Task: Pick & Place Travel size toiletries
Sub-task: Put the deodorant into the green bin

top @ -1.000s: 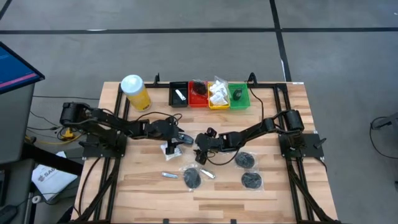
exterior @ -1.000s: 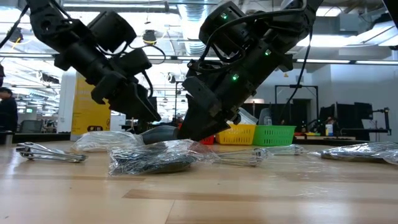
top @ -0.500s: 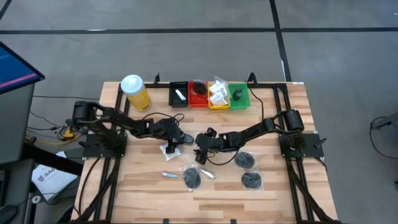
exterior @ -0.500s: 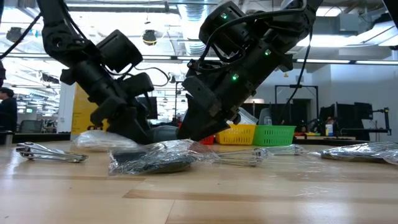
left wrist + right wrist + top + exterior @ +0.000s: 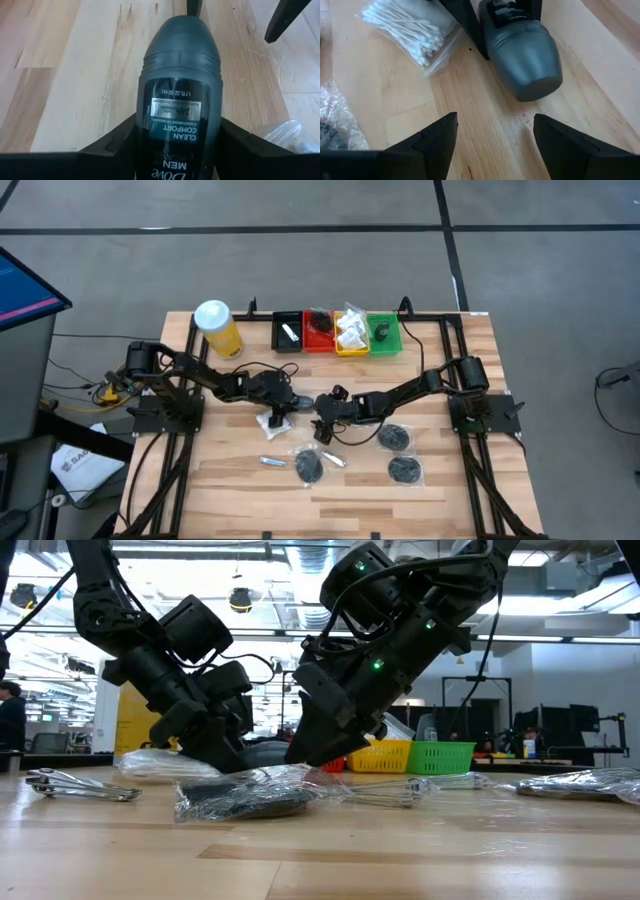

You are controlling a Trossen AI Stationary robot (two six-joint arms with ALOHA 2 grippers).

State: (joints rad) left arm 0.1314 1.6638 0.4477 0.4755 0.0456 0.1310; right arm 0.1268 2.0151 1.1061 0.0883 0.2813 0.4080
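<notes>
A dark grey oval deodorant case (image 5: pixel 180 100) lies flat on the wood table, label up, with its rounded cap end (image 5: pixel 525 65) toward my right gripper. My left gripper (image 5: pixel 283 402) is down at the table and shut on the case. My right gripper (image 5: pixel 495 130) stands open just past the cap end, with only bare wood between its fingers. A clear bag of cotton swabs (image 5: pixel 405 25) lies beside the case. Bagged black discs (image 5: pixel 309 467) (image 5: pixel 397 437) and thin silver tubes (image 5: pixel 272 462) lie nearer the front edge. My left gripper pinches the case's two narrow sides (image 5: pixel 142 140) between its two fingers, on the half away from the cap. The fingers (image 5: pixel 115 147) come slanting down from the table's left and lie along the case. The case rests flat on the table.
A row of black (image 5: pixel 288 332), red (image 5: pixel 319 332), yellow (image 5: pixel 351 333) and green (image 5: pixel 384 333) trays stands at the far edge. A tall yellow canister (image 5: pixel 217 327) stands to their left. A third bagged disc (image 5: pixel 404 470) lies at the front right.
My left gripper has come down to the table and now stands around the deodorant case. The case and my right gripper have stayed where they were.
</notes>
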